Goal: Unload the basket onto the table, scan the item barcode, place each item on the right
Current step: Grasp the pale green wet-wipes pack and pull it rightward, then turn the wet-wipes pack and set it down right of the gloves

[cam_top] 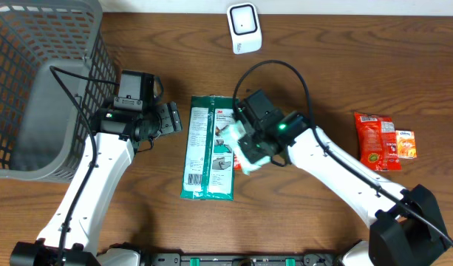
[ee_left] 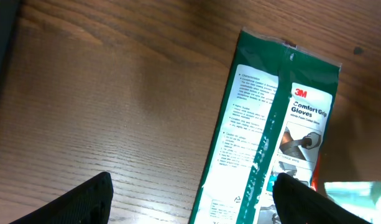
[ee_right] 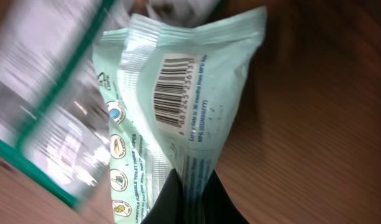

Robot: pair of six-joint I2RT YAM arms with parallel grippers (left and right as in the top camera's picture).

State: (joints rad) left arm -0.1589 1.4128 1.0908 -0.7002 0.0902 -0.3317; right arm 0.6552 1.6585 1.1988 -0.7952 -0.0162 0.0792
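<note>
While the right gripper (ee_right: 181,202) is pinched shut on the wipes packet (ee_right: 196,124), the left gripper (cam_top: 171,118) hangs wide, holding nothing.
Packet sits mid-table at the glove pack's (cam_top: 209,148) right edge: pale green, crinkled, 1 barcode (ee_right: 176,87) showing. Best to turn that face squarely toward the scanner (cam_top: 243,28), keeping the film flat.

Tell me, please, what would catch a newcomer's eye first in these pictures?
The right gripper is shut on a pale green packet, whose barcode faces the right wrist camera. Mid-table lies a green 3M gloves pack. A white scanner stands at the far edge and a grey basket sits at the left.
</note>
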